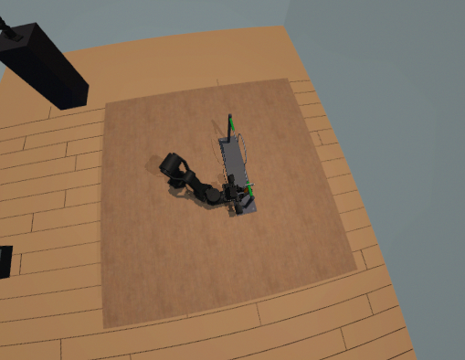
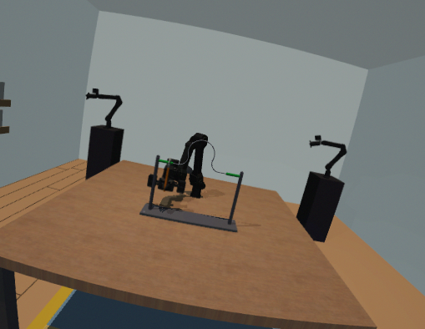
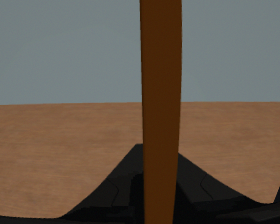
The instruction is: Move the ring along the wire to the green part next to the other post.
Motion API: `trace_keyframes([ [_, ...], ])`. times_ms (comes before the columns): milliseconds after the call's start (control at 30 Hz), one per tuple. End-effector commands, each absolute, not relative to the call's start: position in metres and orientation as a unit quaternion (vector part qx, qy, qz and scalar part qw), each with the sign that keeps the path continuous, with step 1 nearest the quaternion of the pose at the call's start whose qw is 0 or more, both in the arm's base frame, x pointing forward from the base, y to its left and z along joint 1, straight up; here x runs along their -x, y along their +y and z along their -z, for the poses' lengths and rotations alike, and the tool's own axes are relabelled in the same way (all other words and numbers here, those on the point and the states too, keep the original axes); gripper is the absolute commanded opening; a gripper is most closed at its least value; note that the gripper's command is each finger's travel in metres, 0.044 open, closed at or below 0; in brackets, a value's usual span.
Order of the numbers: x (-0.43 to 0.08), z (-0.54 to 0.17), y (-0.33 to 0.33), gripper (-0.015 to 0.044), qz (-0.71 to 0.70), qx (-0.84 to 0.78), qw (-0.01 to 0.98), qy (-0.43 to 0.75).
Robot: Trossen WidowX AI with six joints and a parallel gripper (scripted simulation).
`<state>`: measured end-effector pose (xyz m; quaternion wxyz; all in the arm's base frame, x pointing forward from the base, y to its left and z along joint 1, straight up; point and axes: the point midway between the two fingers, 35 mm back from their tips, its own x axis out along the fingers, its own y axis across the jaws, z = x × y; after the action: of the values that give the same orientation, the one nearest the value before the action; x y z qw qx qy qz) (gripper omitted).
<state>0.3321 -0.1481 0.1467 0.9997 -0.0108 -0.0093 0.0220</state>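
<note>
The orange handle [image 2: 166, 176] [image 3: 161, 75] hangs upright below the small ring [image 1: 250, 185], seen nearly edge-on. The ring is at the green part [image 1: 250, 189] [image 2: 163, 161] next to the left post [image 2: 153, 189] of the exterior view; its exact clearance is too small to tell. My gripper [image 2: 166, 182] [image 3: 150, 152] is shut on the handle; its dark fingers meet around it in the wrist view. The thin grey wire [image 2: 215, 160] rises in a hump, then dips to the other green part [image 1: 232, 124] [image 2: 233, 174] at the right post [image 2: 235, 198].
The posts stand on a long grey base plate [image 1: 236, 162] [image 2: 189, 218] on the wooden table [image 1: 174, 258] [image 2: 201, 265]. My arm reaches in from the side of the wire opposite the exterior view. Two other arms stand on dark pedestals [image 2: 104, 152] [image 2: 320, 206] beyond the table.
</note>
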Motion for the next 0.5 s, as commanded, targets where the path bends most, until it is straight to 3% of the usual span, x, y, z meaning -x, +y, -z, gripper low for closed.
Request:
trace_keyframes([
  [0, -0.3323, -0.1475, -0.1490, -0.0150, -0.019, 0.007, 1.000, -0.009],
  [467, -0.3322, -0.1474, -0.1445, -0.0150, -0.019, 0.007, 1.000, -0.009],
])
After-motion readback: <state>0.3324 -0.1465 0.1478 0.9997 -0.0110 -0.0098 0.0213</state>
